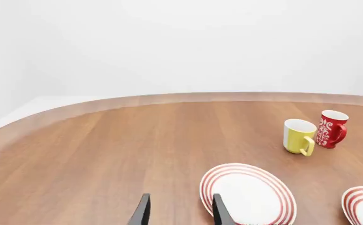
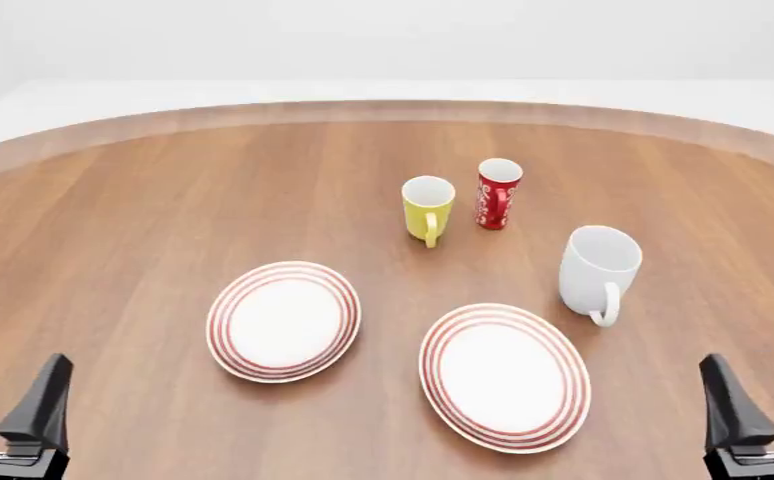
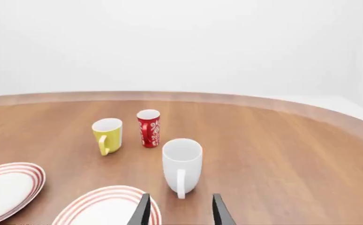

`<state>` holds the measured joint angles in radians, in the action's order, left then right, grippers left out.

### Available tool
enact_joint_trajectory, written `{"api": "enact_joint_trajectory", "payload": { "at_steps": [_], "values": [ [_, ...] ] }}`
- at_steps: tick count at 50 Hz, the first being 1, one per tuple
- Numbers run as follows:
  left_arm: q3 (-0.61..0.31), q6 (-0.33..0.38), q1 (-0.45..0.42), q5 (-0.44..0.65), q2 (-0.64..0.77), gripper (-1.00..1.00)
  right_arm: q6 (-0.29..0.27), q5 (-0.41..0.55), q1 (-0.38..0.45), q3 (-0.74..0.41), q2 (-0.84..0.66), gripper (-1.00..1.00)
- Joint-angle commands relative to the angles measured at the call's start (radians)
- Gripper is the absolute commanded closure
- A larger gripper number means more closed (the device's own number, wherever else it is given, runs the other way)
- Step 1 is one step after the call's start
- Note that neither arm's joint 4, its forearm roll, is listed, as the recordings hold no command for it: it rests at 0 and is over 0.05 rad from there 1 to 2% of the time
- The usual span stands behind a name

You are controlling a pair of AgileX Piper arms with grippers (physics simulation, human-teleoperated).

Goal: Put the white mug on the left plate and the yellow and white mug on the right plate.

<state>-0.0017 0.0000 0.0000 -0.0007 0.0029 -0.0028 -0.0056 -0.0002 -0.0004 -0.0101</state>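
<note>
surface: round wooden table point(image 2: 134, 190), brown grain, paler rim band at the far edge; nothing tipped over
room: plain white walls and white floor beyond the table edge
left gripper point(image 2: 7, 405): near-left corner of front view, low over the table, fingers spread, nothing between them
left plate point(image 2: 284, 321): red-ringed, flat on the table, forward and to the right of the left gripper, well apart from it; bare
yellow and white mug point(image 2: 427, 208): upright, past the gap between the two plates, handle toward the camera; far from both grippers
red cup point(image 2: 498, 193): white pattern, upright, just beside the yellow and white mug on its right, not touching
right plate point(image 2: 505, 376): red-ringed, flat, nearer the camera than the left plate, close to it with a gap; bare
white mug point(image 2: 598, 271): upright on bare wood just past the right plate's far-right edge, handle toward the camera; forward-left of the right gripper, apart from it
right gripper point(image 2: 757, 400): near-right corner, low, fingers spread, holding nothing; right wrist view shows the white mug dead ahead between the fingertips' line
</note>
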Motion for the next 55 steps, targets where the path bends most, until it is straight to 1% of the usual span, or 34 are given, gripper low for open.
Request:
{"api": "enact_joint_trajectory", "payload": {
  "at_steps": [1, 8, 11, 14, 15, 16, 17, 19, 27, 30, 31, 33, 34, 40, 41, 47, 52, 55],
  "values": [
    [-0.003, 0.0, 0.0, -0.001, 0.005, -1.0, -0.009, -0.004, -0.006, -0.001, -0.016, -1.0],
    [-0.003, 0.0, 0.0, -0.001, 0.005, -1.0, -0.023, 0.011, -0.008, -0.001, -0.018, -1.0],
    [-0.003, 0.0, 0.0, -0.001, 0.005, -1.0, -0.027, -0.011, -0.008, -0.001, -0.045, -1.0],
    [-0.003, 0.0, 0.0, -0.001, 0.005, -1.0, -0.041, -0.074, -0.002, -0.001, -0.115, -1.0],
    [-0.003, 0.0, 0.0, -0.001, 0.005, -1.0, -0.041, -0.078, -0.002, -0.001, -0.119, -1.0],
    [-0.003, 0.0, 0.0, -0.001, 0.005, -1.0, -0.046, -0.111, -0.001, -0.001, -0.154, -1.0],
    [-0.003, 0.0, 0.0, -0.001, 0.005, -1.0, -0.046, -0.111, -0.001, -0.001, -0.154, -1.0],
    [-0.003, 0.0, 0.0, -0.001, 0.005, -1.0, -0.048, -0.152, 0.001, -0.002, -0.199, -1.0],
    [-0.003, 0.0, 0.0, -0.001, 0.005, -1.0, -0.058, -0.237, 0.007, -0.004, -0.3, -1.0],
    [-0.003, 0.0, 0.0, -0.001, 0.005, -1.0, -0.056, -0.311, 0.005, -0.008, -0.383, -1.0],
    [-0.003, 0.0, 0.0, -0.001, 0.005, -1.0, -0.045, -0.328, 0.002, -0.01, -0.403, -1.0],
    [-0.003, 0.0, 0.0, -0.001, 0.005, -1.0, -0.042, -0.348, -0.002, -0.011, -0.425, -1.0],
    [-0.003, 0.0, 0.0, -0.001, 0.005, -1.0, -0.053, -0.393, -0.003, -0.01, -0.47, -1.0],
    [-0.003, 0.0, 0.0, -0.001, 0.005, -1.0, -0.061, -0.522, -0.009, -0.009, -0.611, -1.0],
    [-0.003, 0.0, 0.0, -0.001, 0.005, -1.0, -0.061, -0.522, -0.009, -0.009, -0.611, -1.0],
    [-0.003, 0.0, 0.0, -0.001, 0.005, -1.0, -0.061, -0.594, -0.006, -0.011, -0.698, -1.0],
    [-0.003, 0.0, 0.0, -0.001, 0.005, -1.0, -0.059, -0.695, 0.002, -0.022, -0.823, -1.0],
    [-0.003, 0.0, 0.0, -0.001, 0.005, -1.0, -0.058, -0.738, 0.004, -0.029, -0.875, -1.0]
  ]
}}
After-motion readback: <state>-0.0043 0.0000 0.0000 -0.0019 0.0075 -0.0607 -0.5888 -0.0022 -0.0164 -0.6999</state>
